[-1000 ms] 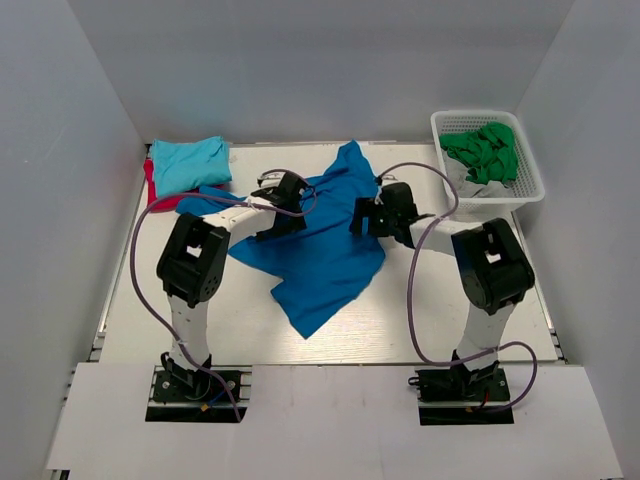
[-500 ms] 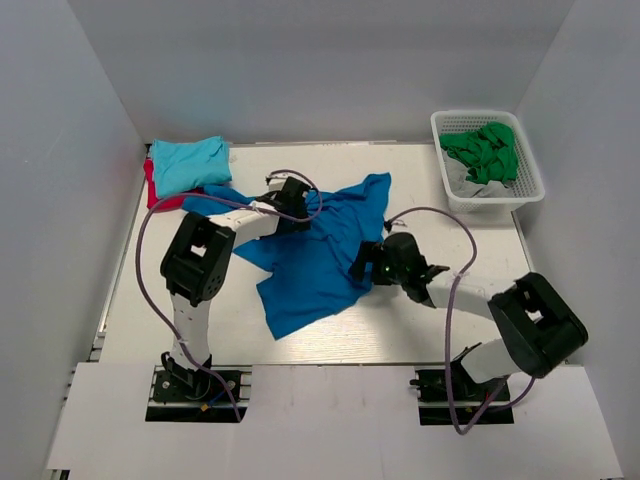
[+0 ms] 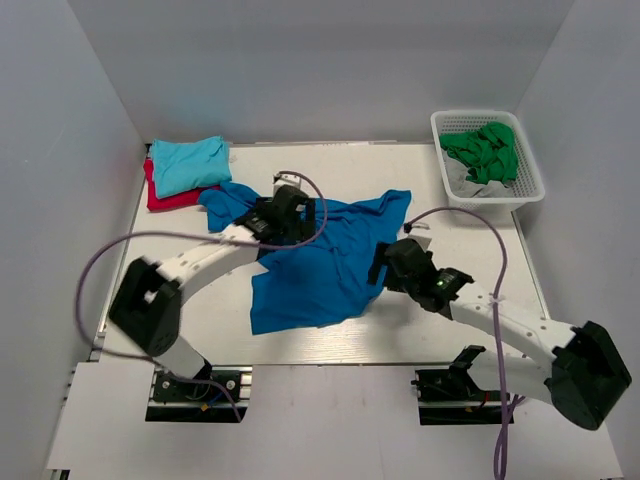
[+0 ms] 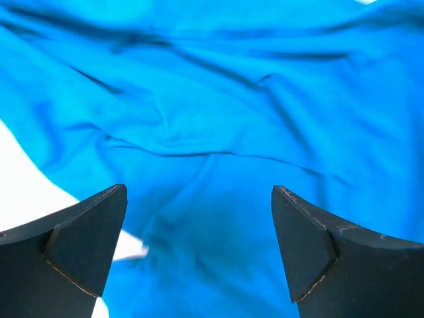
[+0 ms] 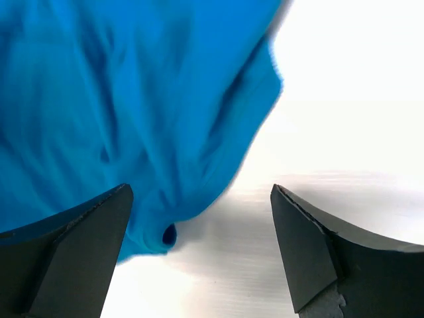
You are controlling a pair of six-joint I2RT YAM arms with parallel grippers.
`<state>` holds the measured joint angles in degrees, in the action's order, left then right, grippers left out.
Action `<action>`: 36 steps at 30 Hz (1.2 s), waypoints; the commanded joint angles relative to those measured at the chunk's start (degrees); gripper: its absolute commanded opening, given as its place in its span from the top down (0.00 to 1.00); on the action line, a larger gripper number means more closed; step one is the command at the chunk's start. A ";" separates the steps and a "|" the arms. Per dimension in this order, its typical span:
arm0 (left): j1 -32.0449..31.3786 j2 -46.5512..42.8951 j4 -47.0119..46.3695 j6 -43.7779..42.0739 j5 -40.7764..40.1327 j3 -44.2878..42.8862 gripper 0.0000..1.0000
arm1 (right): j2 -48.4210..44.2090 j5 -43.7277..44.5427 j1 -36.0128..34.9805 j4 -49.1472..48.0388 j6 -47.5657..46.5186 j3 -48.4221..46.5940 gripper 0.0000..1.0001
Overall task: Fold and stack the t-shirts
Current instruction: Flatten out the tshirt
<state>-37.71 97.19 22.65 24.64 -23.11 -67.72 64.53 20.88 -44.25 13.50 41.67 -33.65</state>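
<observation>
Spread flatter than a second ago, the royal-blue t-shirt (image 3: 320, 270) lies on the tabletop (image 3: 330, 345); left jaws and right jaws gape empty.

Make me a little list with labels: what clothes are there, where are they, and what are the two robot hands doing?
blue t-shirt: crumpled, unfolded, in the middle of the table
red t-shirt: far left corner, mostly covered
turquoise t-shirt: folded, on top of the red t-shirt
basket: far right corner, green cloth inside
left gripper: open, over the blue t-shirt, holding nothing
right gripper: open, at the blue t-shirt's right edge, holding nothing
</observation>
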 commanded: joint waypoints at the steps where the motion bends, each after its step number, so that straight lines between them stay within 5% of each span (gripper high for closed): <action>1: -1.83 -13.58 1.17 -0.47 1.83 6.95 0.00 | -3.61 14.43 0.48 12.31 4.20 -5.45 0.10; 6: -10.87 -16.08 2.91 -1.45 8.70 10.78 0.00 | -1.18 20.69 3.02 15.77 3.87 -6.43 0.10; 11: -23.35 -0.79 12.76 3.30 -0.52 5.06 0.00 | 7.07 17.79 6.10 13.58 -0.71 -9.68 0.10; 16: -29.95 3.18 13.74 6.55 -3.61 4.88 0.00 | 9.64 12.17 9.88 10.33 -5.71 -10.74 0.10; 27: -32.60 -0.32 8.29 7.88 -3.25 11.12 0.00 | 9.03 4.61 12.87 5.58 -9.15 -7.57 0.10; 36: -32.60 -16.49 -2.96 3.66 6.05 20.52 0.00 | 8.15 -0.49 13.93 3.82 -10.38 -6.87 0.10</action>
<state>-69.91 86.52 25.76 30.74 -21.45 -48.62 74.17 22.70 -30.74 19.29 32.36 -41.34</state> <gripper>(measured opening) 0.995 0.905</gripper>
